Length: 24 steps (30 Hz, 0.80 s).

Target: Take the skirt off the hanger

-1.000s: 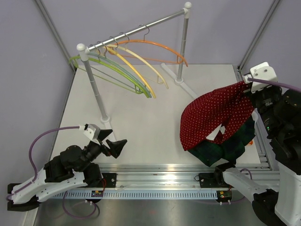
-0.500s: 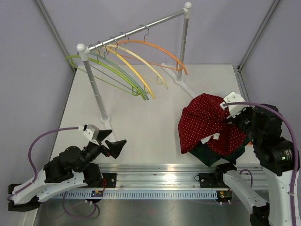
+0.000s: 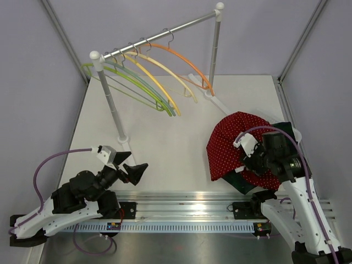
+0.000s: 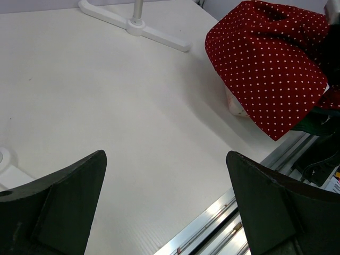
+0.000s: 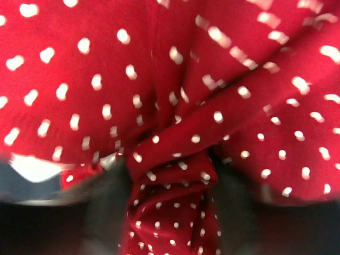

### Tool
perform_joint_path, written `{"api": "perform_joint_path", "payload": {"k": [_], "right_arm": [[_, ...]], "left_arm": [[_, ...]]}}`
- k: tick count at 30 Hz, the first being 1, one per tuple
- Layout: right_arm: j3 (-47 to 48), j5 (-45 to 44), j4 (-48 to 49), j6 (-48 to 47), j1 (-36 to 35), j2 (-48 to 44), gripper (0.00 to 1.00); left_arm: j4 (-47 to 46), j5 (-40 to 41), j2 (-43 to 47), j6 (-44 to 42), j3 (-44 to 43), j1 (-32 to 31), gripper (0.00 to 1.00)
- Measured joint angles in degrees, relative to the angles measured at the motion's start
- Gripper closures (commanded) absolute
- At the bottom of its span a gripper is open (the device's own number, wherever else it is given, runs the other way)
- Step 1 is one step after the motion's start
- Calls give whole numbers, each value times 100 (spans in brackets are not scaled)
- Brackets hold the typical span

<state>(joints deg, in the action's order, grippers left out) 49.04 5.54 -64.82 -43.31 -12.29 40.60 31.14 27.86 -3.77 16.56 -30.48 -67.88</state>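
Against the frame a second back: the right arm has come down from its raised pose at the right edge and now sits low over the skirt (image 3: 231,137). The skirt no longer hangs stretched from that arm. It lies heaped on the right side of the worktop (image 3: 165,137), near the front edge, off any hanger and partly over a dark green cloth (image 3: 235,178). The orange hanger (image 3: 187,59) on the rail (image 3: 159,35) has swung, so its free end now sits lower, close to the rack foot (image 3: 213,97). The left arm is unchanged: the left end effector (image 3: 134,162) rests with fingers spread fully apart and nothing between them. From above, the wrist body hides the right end effector (image 5: 170,218). Its own camera is blurred and filled with red dotted fabric. I see a bunched fold of skirt between two dark finger shapes, but I cannot tell whether they pinch it or stand clear. Most of the green cloth is covered by the skirt and arm, and I cannot identify it.
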Motion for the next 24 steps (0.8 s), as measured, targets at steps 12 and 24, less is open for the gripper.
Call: {"api": "perform_joint_path", "payload": {"k": [12,24], "right_arm": [[2800,116,-13,984,0,168,1],[2686,-1158,1840,2876,0,931,0]], "left_arm": [[177,68,-7,352,-444,0,1],[1349,2302,-922,774,-1541,0,1]]}}
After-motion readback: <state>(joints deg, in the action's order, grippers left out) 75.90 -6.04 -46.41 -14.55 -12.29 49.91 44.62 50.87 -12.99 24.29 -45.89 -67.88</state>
